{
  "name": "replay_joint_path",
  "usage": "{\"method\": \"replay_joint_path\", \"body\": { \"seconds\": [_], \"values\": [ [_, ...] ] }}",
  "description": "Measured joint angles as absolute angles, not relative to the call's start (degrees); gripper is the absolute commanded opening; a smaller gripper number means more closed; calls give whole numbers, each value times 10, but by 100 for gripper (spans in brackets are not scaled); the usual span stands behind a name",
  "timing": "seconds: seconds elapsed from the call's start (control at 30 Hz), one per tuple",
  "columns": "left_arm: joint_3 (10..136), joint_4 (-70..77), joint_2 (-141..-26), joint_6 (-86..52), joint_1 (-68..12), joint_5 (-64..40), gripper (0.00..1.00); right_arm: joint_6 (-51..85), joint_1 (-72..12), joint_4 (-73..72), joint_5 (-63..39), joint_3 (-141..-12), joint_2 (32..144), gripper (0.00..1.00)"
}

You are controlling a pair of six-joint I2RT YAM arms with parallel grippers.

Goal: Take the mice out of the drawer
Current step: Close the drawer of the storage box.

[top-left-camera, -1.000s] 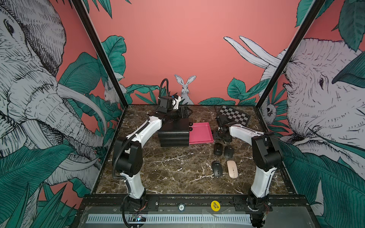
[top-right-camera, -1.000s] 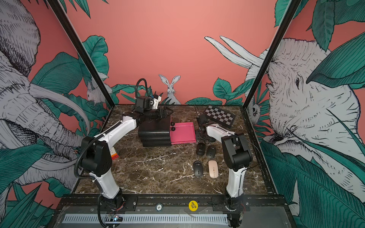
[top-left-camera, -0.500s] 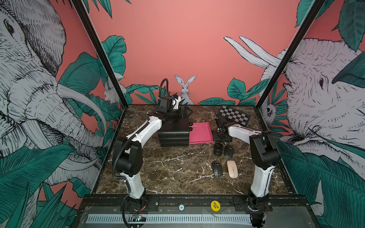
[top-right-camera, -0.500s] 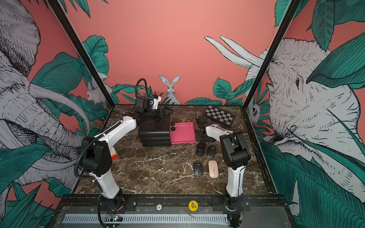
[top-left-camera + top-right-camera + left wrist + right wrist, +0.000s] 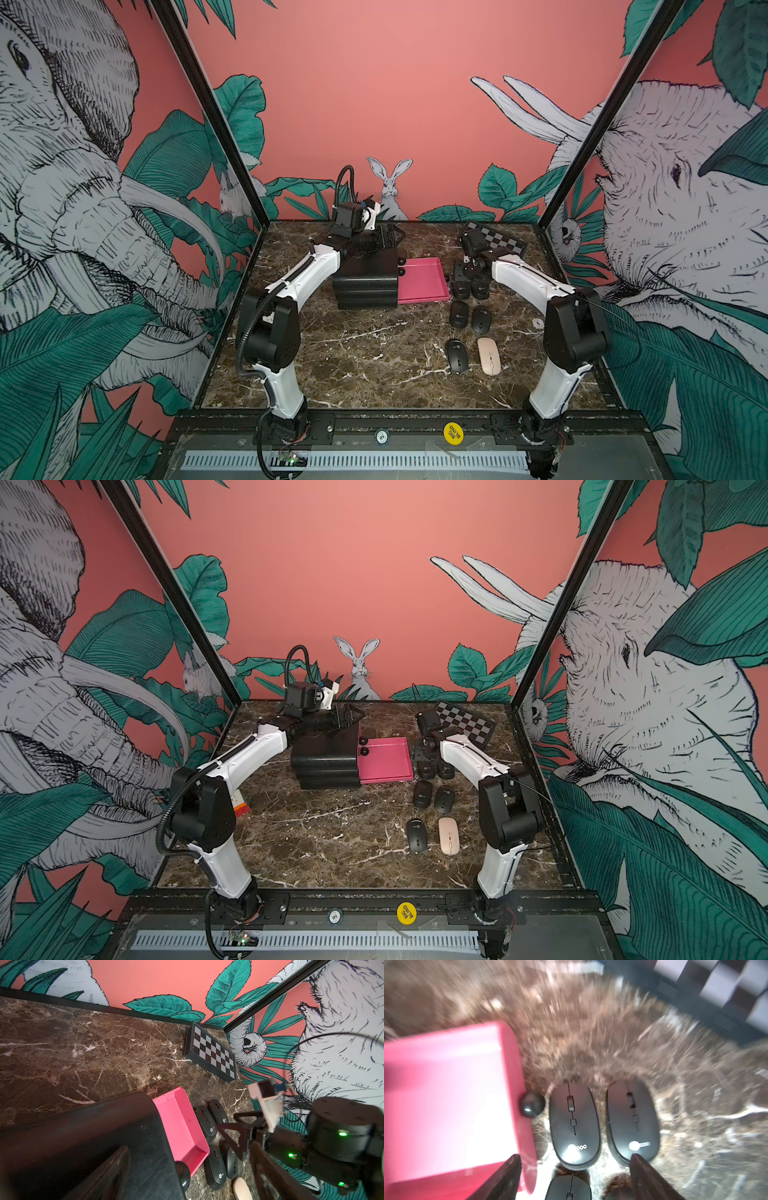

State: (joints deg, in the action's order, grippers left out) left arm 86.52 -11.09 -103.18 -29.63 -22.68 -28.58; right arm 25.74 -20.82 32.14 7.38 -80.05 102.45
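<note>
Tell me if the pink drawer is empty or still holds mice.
Empty. The drawer shows a bare pink floor in both top views; all six mice lie on the table beside it.

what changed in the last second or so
The right pincer opened above the farthest two black mice, apparently letting one go; it holds nothing now. The left arm, pink drawer, four nearer mice and chessboard stayed put.

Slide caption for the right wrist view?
Open right gripper over two black mice, side by side on the marble table beside the pink drawer.
</note>
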Motion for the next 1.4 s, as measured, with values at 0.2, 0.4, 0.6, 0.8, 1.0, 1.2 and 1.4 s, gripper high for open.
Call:
{"method": "replay_joint_path", "body": {
  "seconds": [0.2,0.4,0.6,0.8,1.0,1.2,1.4],
  "values": [
    [878,-137,-1031,-289,-220,-283,93,289,-207,330,71,-873,1050,83],
    [872,-190,-1003,-278,-180,-269,93,287,-205,374,90,-967,1141,83],
    [843,-231,-961,-262,-130,-242,93,252,-197,415,102,-1009,1210,83],
    [832,-250,-945,-236,-132,-206,94,210,-186,428,106,-1010,1227,83],
    [808,-271,-912,-222,-118,-179,95,170,-181,420,76,-1011,1230,81],
    [793,-320,-883,-199,-81,-152,96,150,-181,408,41,-1011,1252,79],
    [773,-335,-878,-184,-70,-143,96,144,-181,405,16,-1011,1263,78]
  ]
}}
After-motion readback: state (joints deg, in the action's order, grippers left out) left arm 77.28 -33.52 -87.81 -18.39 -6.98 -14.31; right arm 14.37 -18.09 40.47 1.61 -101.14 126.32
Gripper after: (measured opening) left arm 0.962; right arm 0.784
